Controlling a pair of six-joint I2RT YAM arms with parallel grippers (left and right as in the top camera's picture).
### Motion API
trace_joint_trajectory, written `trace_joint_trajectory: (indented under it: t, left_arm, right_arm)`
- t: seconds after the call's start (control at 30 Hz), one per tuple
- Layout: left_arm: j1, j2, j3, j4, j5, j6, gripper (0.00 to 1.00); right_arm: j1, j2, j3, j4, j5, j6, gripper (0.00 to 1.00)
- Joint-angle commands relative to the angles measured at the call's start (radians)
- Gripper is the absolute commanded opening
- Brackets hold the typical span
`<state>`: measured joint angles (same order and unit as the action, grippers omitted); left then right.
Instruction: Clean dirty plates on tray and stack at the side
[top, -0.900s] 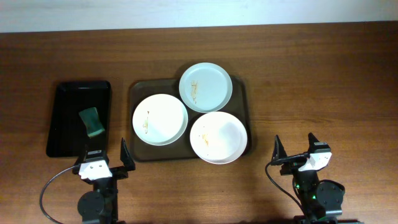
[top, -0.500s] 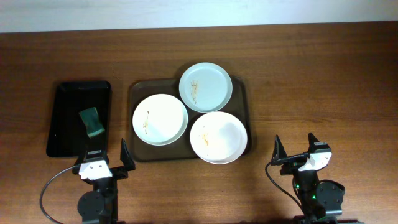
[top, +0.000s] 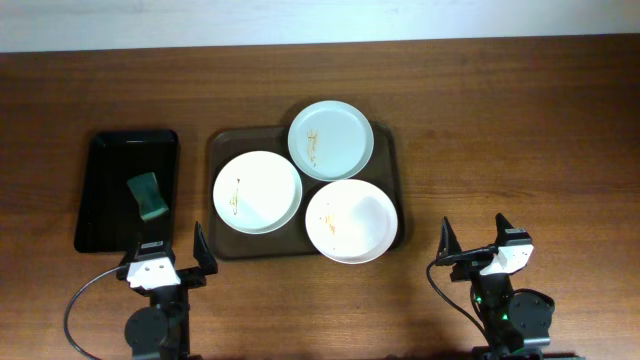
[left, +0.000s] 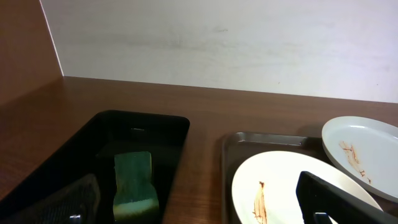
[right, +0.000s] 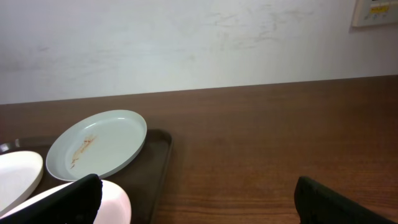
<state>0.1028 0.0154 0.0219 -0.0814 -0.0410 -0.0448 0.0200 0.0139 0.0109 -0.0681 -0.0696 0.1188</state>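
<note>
The dark brown tray holds three plates. A white plate lies at its left, a pale bluish-green plate at the back over the far rim, and a white plate at the front right. All three carry small orange smears. My left gripper is open and empty near the front table edge, below the black tray. My right gripper is open and empty at the front right, right of the tray. The left wrist view shows the left white plate; the right wrist view shows the bluish plate.
A smaller glossy black tray stands left of the brown tray with a green sponge in it; the sponge also shows in the left wrist view. Bare wooden table lies to the right. A white wall runs behind.
</note>
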Motion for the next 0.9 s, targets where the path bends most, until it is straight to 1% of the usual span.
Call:
trace_joint_trajectory:
  t: [0.0, 0.07, 0.1, 0.2, 0.23, 0.3, 0.37, 0.4, 0.43, 0.53, 0.57, 0.67, 0.73, 0.77, 0.83, 0.87]
  left_arm:
    - [-0.004, -0.01, -0.013, 0.002, 0.0, 0.016, 0.99]
    - [-0.004, -0.01, -0.013, 0.012, 0.022, 0.012, 0.99]
    - [-0.004, -0.01, -0.013, 0.033, 0.108, 0.012, 0.99]
    - [-0.004, -0.01, 0.001, 0.102, 0.117, 0.012, 0.99]
    - [-0.004, -0.003, 0.031, 0.103, 0.117, 0.012, 0.99]
    - [-0.004, 0.066, 0.136, 0.102, 0.116, 0.013, 0.99]
    - [-0.004, 0.196, 0.272, 0.085, 0.117, 0.013, 0.99]
    - [-0.004, 0.287, 0.367, 0.039, 0.117, 0.013, 0.99]
    - [-0.004, 0.392, 0.481, -0.042, 0.117, 0.013, 0.99]
    - [-0.004, 0.618, 0.741, -0.239, 0.117, 0.013, 0.99]
    - [-0.004, 0.714, 0.856, -0.333, 0.117, 0.013, 0.99]
    - [-0.004, 0.961, 1.134, -0.595, 0.134, 0.021, 0.99]
    - [-0.003, 1.105, 1.276, -0.734, 0.166, 0.024, 0.99]
    - [-0.004, 1.21, 1.368, -0.829, 0.189, 0.024, 0.99]
    - [-0.004, 1.328, 1.459, -0.916, 0.232, 0.024, 0.99]
    - [-0.003, 1.36, 1.46, -0.924, 0.216, 0.024, 0.99]
  right_arm:
    - [0.001, -0.007, -0.005, -0.003, -0.008, -0.006, 0.98]
    - [0.001, -0.007, -0.005, 0.035, -0.015, -0.006, 0.98]
    - [0.001, -0.007, 0.006, 0.098, -0.067, -0.006, 0.98]
    - [0.001, -0.005, 0.083, 0.098, -0.082, 0.021, 0.98]
    - [0.001, 0.004, 0.122, 0.079, -0.09, 0.021, 0.98]
    - [0.001, 0.072, 0.243, 0.015, -0.119, 0.02, 0.98]
    - [0.001, 0.212, 0.396, -0.026, -0.13, 0.015, 0.98]
    - [0.001, 0.288, 0.469, -0.063, -0.147, 0.008, 0.98]
    - [0.001, 0.393, 0.558, -0.117, -0.163, 0.008, 0.98]
    - [0.001, 0.634, 0.769, -0.28, -0.229, 0.008, 0.98]
    - [0.001, 0.726, 0.857, -0.349, -0.251, 0.009, 0.98]
    - [0.001, 0.922, 1.069, -0.544, -0.26, 0.008, 0.98]
    - [0.001, 1.061, 1.215, -0.7, -0.26, -0.002, 0.98]
    - [0.001, 1.154, 1.313, -0.817, -0.26, -0.032, 0.98]
    - [0.001, 1.26, 1.394, -0.885, -0.259, -0.037, 0.98]
    - [0.001, 1.294, 1.395, -0.866, -0.259, -0.037, 0.98]
